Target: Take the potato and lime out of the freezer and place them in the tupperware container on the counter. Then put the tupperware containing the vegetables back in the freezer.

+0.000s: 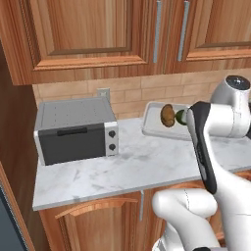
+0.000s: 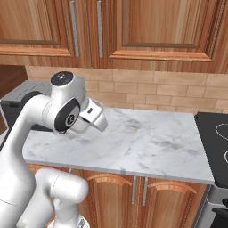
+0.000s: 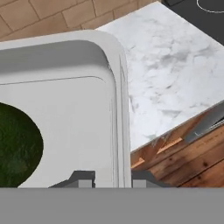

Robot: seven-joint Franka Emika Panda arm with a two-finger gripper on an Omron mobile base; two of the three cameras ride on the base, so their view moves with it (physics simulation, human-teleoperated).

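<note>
the tupperware container (image 1: 153,128) is tilted at the counter (image 1: 132,169), at 3 o'clock from the toaster oven (image 1: 76,130), holding the potato (image 1: 167,115) and the lime (image 1: 181,116) side by side. in the hand view the gripper (image 3: 113,178) is straddling the container's right rim (image 3: 120,127), fingertips apart either side; whether they are pressing it cannot be told

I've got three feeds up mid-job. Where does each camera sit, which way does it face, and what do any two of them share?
Left base view: behind the arm to its left, looking forward and down at the counter, toaster oven and tupperware container with potato and lime; arm at right.
Right base view: behind-right, facing counter and stove; arm at left.
Hand view: along the gripper, whose fingertips straddle the container rim beside the lime.
Shared: container, lime, counter.
</note>
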